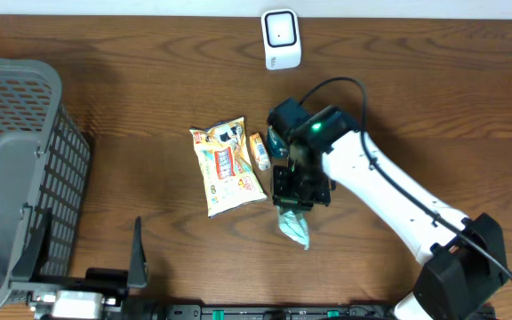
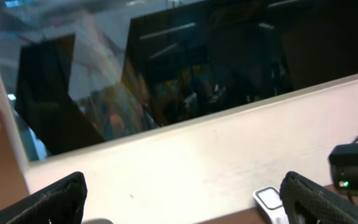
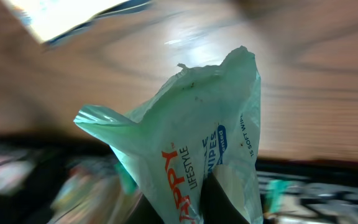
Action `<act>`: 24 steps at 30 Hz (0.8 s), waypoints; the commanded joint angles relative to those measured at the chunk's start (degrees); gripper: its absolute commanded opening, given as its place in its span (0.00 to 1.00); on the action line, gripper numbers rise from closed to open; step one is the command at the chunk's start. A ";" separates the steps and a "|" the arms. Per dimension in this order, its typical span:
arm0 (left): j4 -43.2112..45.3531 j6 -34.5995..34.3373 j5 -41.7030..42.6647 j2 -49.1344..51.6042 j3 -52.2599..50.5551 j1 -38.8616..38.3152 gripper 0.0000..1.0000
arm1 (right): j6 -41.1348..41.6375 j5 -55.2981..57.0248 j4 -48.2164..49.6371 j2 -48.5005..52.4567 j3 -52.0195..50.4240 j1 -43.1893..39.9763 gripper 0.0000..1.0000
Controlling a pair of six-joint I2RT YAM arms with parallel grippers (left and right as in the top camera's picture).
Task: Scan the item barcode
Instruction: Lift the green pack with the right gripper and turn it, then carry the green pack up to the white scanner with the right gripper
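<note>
While the right tool (image 1: pixel 297 194) is clamping shut on the wipes pack (image 1: pixel 293 224) just right of bench (image 1: pixel 132 107) centre, it is seemingly lifting it to show the barcode to the scanner (image 1: pixel 281 40) at 12 o'clock. A bag (image 1: pixel 225 169) and box (image 1: pixel 259 151) are lying at the pack's 10 o'clock, beside that route. The left tool (image 2: pixel 179 205) is sitting wide open and empty at 7 o'clock, near the basket (image 1: pixel 16 133).
</note>
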 commanded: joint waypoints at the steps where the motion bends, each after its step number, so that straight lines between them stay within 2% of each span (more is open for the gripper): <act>1: 1.18 -5.51 1.18 -0.15 -2.49 -0.13 0.98 | 3.69 15.45 -1.46 -0.90 0.74 2.60 0.01; 13: 6.73 -6.12 4.26 -0.15 -18.16 -0.13 0.98 | 22.16 34.60 -17.35 -0.92 0.74 3.17 0.02; 18: 7.26 -6.12 4.59 -0.09 -26.40 -0.13 0.98 | 25.35 35.82 -17.33 -0.92 0.74 3.17 0.02; 24: 7.91 -6.14 4.63 -0.07 -33.75 -0.13 0.98 | 28.48 42.29 -14.62 -0.92 0.76 3.15 0.02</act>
